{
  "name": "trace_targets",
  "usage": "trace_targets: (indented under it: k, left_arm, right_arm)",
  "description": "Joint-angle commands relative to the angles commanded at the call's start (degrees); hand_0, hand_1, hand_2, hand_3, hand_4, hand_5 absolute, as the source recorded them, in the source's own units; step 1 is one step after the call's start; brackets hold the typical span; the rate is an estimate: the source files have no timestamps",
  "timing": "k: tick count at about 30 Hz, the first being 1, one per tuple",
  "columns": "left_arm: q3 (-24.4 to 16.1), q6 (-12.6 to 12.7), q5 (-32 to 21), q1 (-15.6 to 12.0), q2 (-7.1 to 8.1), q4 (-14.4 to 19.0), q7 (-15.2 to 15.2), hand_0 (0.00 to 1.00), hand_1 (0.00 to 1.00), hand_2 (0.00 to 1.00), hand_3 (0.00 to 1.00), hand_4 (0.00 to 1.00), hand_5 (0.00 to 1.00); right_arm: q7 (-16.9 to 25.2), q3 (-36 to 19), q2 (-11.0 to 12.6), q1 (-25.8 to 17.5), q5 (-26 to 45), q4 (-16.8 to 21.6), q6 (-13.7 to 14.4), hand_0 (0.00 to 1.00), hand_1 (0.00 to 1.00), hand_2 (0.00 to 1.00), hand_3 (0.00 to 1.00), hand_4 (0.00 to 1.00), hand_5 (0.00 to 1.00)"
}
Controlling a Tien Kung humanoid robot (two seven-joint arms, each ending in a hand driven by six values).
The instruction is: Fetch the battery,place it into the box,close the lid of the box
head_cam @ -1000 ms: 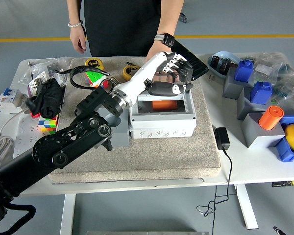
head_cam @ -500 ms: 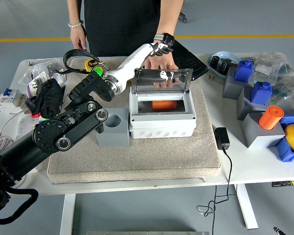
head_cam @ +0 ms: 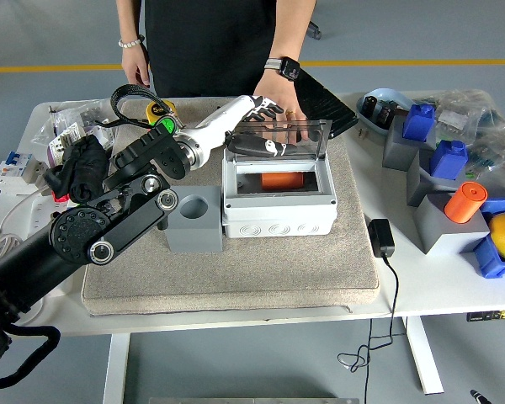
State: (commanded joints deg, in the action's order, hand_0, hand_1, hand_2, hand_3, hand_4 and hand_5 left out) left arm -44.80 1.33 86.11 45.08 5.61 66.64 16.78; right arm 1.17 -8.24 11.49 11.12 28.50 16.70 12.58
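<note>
At the raised lid [head_cam: 279, 133], the left hand [head_cam: 254, 126] is seen, its grip unreadable.

the box [head_cam: 278, 206] is seen as matt light-grey plastic, its lid [head_cam: 279, 137] a clear, glossy pane in a grey frame. the battery [head_cam: 281, 179] inside looks smooth and orange. a rough beige cloth mat [head_cam: 261, 269] is laid over the smooth white bench [head_cam: 454, 290]. the left arm [head_cam: 109, 231] is made of matt black casing with metal discs, its forearm of glossy white plastic. a matt grey block [head_cam: 194, 225] is set beside the box.
</note>
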Motion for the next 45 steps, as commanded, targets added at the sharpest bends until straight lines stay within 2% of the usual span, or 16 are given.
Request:
trace_targets:
  k: [5, 7, 11, 15, 22, 26, 27, 31, 33, 36, 37, 39, 45]
  left_arm:
    - [-0.70, -1.46, -0.56, -2.17, 0.85, 5.53, 2.41, 0.564, 0.614, 0.611, 0.648, 0.977, 0.489]
    - [-0.48, -2.51, -0.24, -3.70, 1.20, 8.28, 4.11, 0.529, 0.602, 0.593, 0.637, 0.976, 0.494]
    - [0.41, -3.28, -0.70, -6.10, 1.67, 11.74, 5.40, 0.529, 0.602, 0.593, 0.637, 0.976, 0.494]
    - [1.31, -3.32, -1.24, -7.60, 1.65, 12.34, 5.62, 0.526, 0.597, 0.590, 0.634, 0.972, 0.493]
    - [2.54, -3.35, -2.01, -8.49, 1.53, 11.30, 5.34, 0.516, 0.596, 0.585, 0.629, 0.967, 0.491]
    - [1.79, -2.59, -2.70, -8.76, 1.88, 12.41, 4.02, 0.510, 0.593, 0.582, 0.628, 0.963, 0.492]
    - [1.54, -1.87, -3.21, -8.83, 1.94, 12.67, 2.98, 0.510, 0.593, 0.582, 0.628, 0.963, 0.492]
    - [0.44, 4.20, -9.14, -9.27, 2.17, 13.06, -4.49, 0.533, 0.606, 0.591, 0.623, 0.961, 0.485]
    - [-1.16, 8.60, -14.13, -9.94, 2.29, 13.36, -9.46, 0.533, 0.606, 0.591, 0.623, 0.961, 0.485]
    - [-3.43, 12.34, -20.78, -10.78, 2.42, 13.33, -15.41, 0.533, 0.606, 0.591, 0.623, 0.961, 0.485]
    - [-4.54, 12.98, -23.20, -11.13, 2.59, 13.21, -17.16, 0.646, 0.657, 0.617, 0.633, 0.954, 0.477]
    - [-6.67, 13.47, -26.70, -11.75, 3.03, 12.58, -19.10, 0.646, 0.657, 0.617, 0.633, 0.954, 0.477]
    - [-14.25, 13.80, -35.92, -14.17, 4.57, 10.13, -21.07, 0.680, 0.678, 0.639, 0.640, 0.952, 0.475]
  right_arm:
    - [-0.03, 0.10, -0.05, 0.00, -0.05, -0.02, -0.03, 0.673, 0.646, 0.661, 0.550, 0.871, 0.443]
    - [-0.05, 0.00, -0.04, 0.02, -0.14, -0.02, -0.04, 0.673, 0.647, 0.660, 0.551, 0.871, 0.442]
    - [0.06, -0.20, -0.07, -0.02, 0.11, 0.02, -0.18, 0.673, 0.647, 0.660, 0.551, 0.871, 0.442]
    - [0.02, -0.22, -0.05, 0.03, -0.07, 0.02, -0.23, 0.672, 0.647, 0.660, 0.550, 0.870, 0.442]
    - [0.03, -0.13, -0.09, 0.00, -0.06, 0.02, -0.23, 0.674, 0.646, 0.662, 0.550, 0.871, 0.442]
    - [0.08, -0.12, -0.10, -0.06, 0.03, 0.03, -0.21, 0.674, 0.646, 0.661, 0.549, 0.871, 0.443]
    - [0.10, -0.20, -0.09, -0.06, 0.00, 0.04, -0.20, 0.674, 0.646, 0.661, 0.549, 0.871, 0.443]
    - [0.08, -0.20, -0.12, -0.03, 0.09, 0.03, -0.24, 0.672, 0.647, 0.660, 0.551, 0.871, 0.443]
    - [-0.01, -0.21, -0.15, 0.05, -0.09, 0.02, -0.20, 0.672, 0.647, 0.660, 0.551, 0.871, 0.443]
    - [-0.07, -0.13, -0.16, 0.07, -0.12, 0.00, -0.22, 0.672, 0.647, 0.660, 0.551, 0.871, 0.443]
    - [-0.07, -0.11, -0.17, 0.06, -0.06, 0.00, -0.24, 0.673, 0.647, 0.661, 0.550, 0.870, 0.445]
    - [-0.02, -0.14, -0.18, 0.05, 0.08, 0.01, -0.28, 0.673, 0.647, 0.661, 0.550, 0.870, 0.445]
    - [0.05, -0.22, -0.18, 0.03, 0.19, 0.02, -0.37, 0.673, 0.647, 0.661, 0.550, 0.871, 0.444]
